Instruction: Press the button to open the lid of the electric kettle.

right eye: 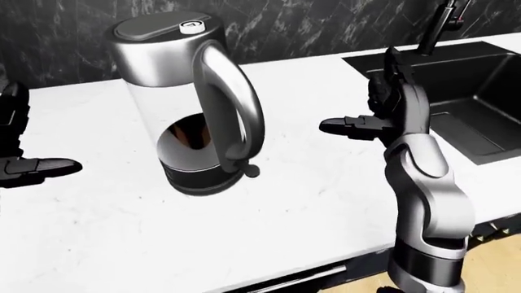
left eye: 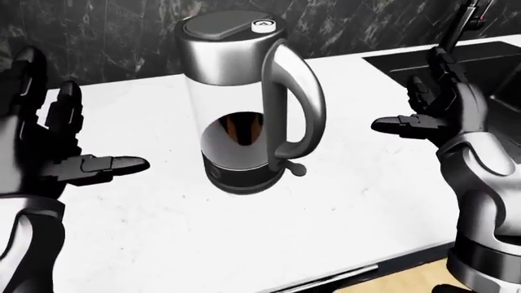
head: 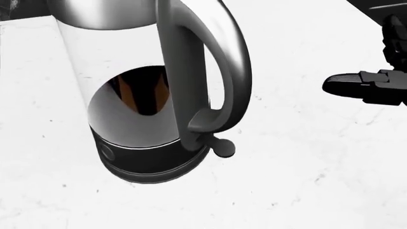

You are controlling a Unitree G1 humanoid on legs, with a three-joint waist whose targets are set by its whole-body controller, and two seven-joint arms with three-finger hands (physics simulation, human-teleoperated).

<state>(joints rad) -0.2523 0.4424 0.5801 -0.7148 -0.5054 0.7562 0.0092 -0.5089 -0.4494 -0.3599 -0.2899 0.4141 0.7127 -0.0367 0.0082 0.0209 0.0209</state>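
Nearest the camera, at the bottom right of the left-eye view, a strip of wooden floor shows below the counter edge. Above it spreads the white countertop, faintly speckled.

Left hand at the left edge of the left-eye view: fingers spread, thumb pointing toward the kettle, holding nothing. Right hand raised over the counter, fingers apart, thumb also aimed at the kettle, holding nothing. Open counter lies between each hand and the kettle; nothing blocks the way.

Electric kettle stands upright on the counter between the two hands, touching neither. Clear body, chrome band at top, dark base, curved grey handle facing the camera, small lever knob at the handle's foot. Lid dark and flat, down. Round white button sits on the lid's edge above the handle, well above both thumbs.

Farther right: black sink set into the counter, faucet behind it. Dark marble wall beyond.
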